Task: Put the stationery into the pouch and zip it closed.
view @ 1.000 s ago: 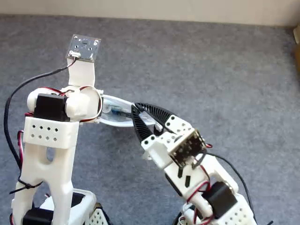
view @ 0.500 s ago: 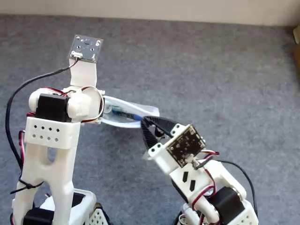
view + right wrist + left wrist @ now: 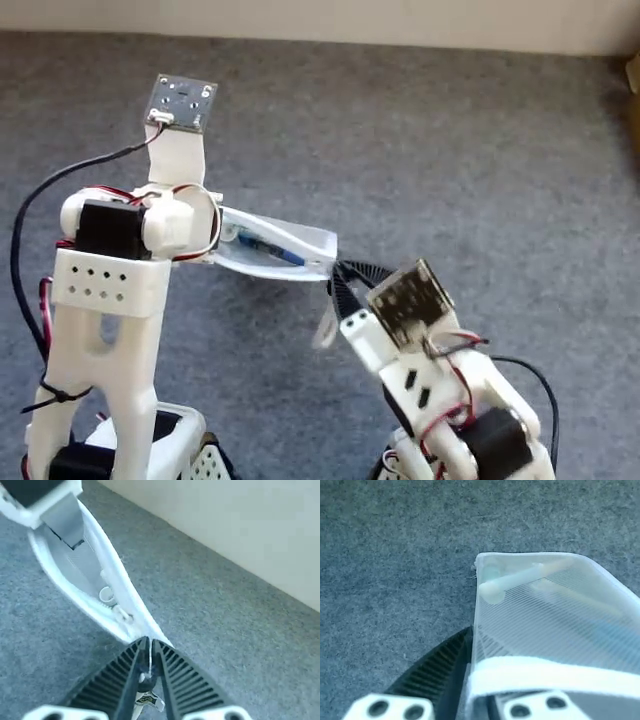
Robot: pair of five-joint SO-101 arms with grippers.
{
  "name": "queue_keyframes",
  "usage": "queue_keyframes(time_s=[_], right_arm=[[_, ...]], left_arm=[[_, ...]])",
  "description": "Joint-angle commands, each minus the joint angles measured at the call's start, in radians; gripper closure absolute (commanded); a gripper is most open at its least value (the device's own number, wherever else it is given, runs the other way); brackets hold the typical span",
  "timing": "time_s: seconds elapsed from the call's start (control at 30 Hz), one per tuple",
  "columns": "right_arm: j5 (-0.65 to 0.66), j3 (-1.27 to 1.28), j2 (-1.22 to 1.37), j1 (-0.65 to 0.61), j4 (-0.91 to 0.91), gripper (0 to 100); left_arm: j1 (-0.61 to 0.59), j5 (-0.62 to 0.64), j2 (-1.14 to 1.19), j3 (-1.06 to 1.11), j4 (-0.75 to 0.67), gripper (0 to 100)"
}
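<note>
A clear pouch [image 3: 300,245] lies stretched between the two arms on the grey carpet. Inside it are a blue pen [image 3: 272,248] and pale pens [image 3: 520,577]. My left gripper [image 3: 472,652] is shut on one end of the pouch [image 3: 545,625], with its black finger [image 3: 437,667] against the pouch wall. At the opposite end, my right gripper [image 3: 149,652] is shut on the zipper pull [image 3: 145,699], its black fingers [image 3: 180,680] pressed together. In the high view the right gripper [image 3: 342,275] sits at the pouch's right corner. The pouch's rim [image 3: 117,592] runs away from it.
Grey carpet [image 3: 480,150] covers the whole table, open to the right and the back. A pale wall [image 3: 240,525] borders the far edge. The left arm's white body [image 3: 110,300] stands at the near left.
My right gripper has slid along the pouch from its middle to its right end, drawing back toward the near right. The left arm has held still.
</note>
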Motion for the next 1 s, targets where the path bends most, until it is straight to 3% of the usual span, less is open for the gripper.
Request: queue_keyframes(time_s=[0.0, 0.23, 0.4, 0.53, 0.63, 0.97], right_arm=[[0.005, 0.094, -0.202, 0.013, 0.002, 99.0], [0.005, 0.232, -0.147, 0.013, -0.125, 98.5], [0.005, 0.228, -0.199, 0.008, -0.059, 95.8], [0.005, 0.231, -0.199, 0.007, -0.053, 83.4], [-0.064, 0.236, -0.199, -0.019, -0.058, 77.7], [-0.1, 0.166, -0.2, -0.076, 0.067, 77.4]], left_arm=[[-0.022, 0.009, -0.005, 0.008, -0.031, 99], [-0.024, 0.009, -0.005, 0.008, -0.028, 99], [-0.024, 0.009, -0.005, 0.008, -0.029, 99], [-0.024, 0.009, -0.005, 0.008, -0.029, 99], [-0.024, 0.009, -0.005, 0.008, -0.029, 99], [-0.022, 0.009, -0.005, 0.008, -0.029, 99]])
